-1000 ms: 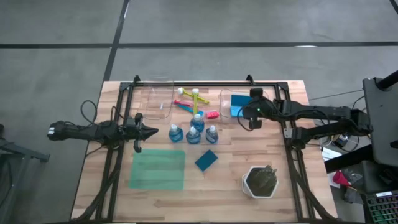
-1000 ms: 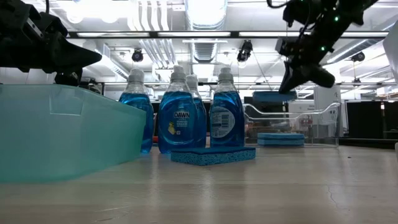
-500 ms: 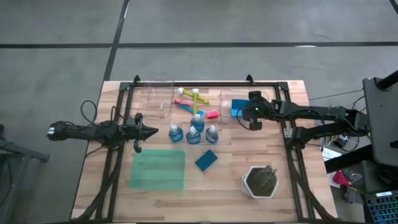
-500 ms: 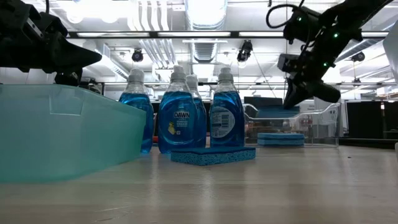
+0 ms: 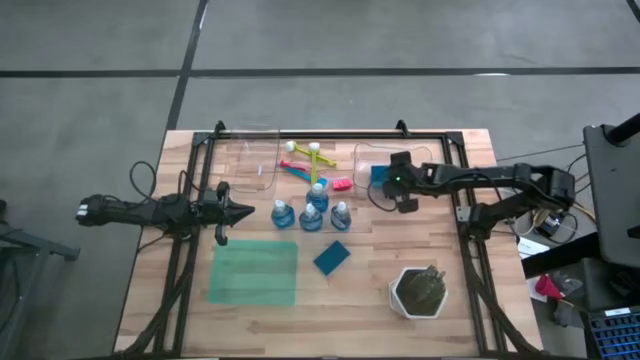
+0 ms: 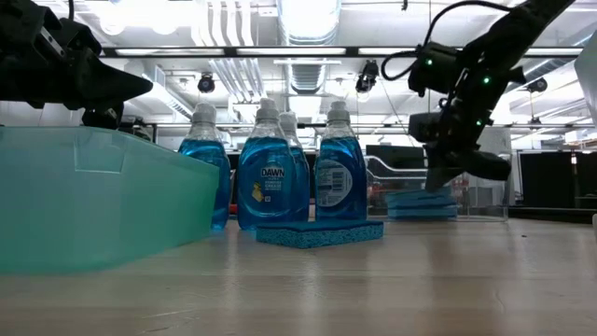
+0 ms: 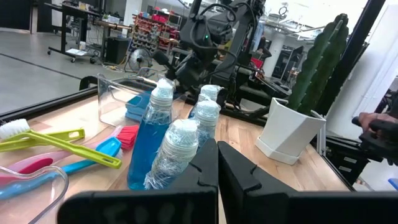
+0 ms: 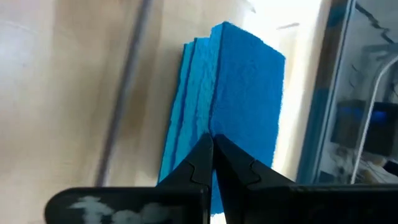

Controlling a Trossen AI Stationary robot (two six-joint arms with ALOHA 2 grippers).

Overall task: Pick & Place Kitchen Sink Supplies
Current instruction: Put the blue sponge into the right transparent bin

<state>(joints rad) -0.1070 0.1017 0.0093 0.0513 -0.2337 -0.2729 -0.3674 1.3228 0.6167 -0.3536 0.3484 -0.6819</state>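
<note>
**Right gripper low over the sponge in the clear bin**

A blue sponge (image 5: 380, 176) lies in a clear bin (image 5: 364, 160) in the upper right-centre of the high view. The right gripper (image 5: 397, 186) sits at that bin's right side, and in its wrist view its jaws are closed on another blue sponge, which it is setting on the stack. In the low view the gripper (image 6: 446, 173) hangs just above the stacked blue slab (image 6: 422, 203) at right-centre.

A further sponge (image 5: 331, 257) lies flat on the counter (image 5: 470, 300) below centre, just under the four bottles (image 5: 310, 213) of blue liquid, which stand clustered at the middle. Above them, near the top centre, lie the yellow-green brush (image 5: 305, 150), the blue brush (image 5: 300, 170) and the pink brush (image 5: 338, 183).

The left gripper (image 5: 240, 212) hovers at centre-left, jaws closed and holding nothing, pointing toward the bottles. Below it the green bin stands; the white pot (image 5: 419, 291) stands at lower right.
</note>
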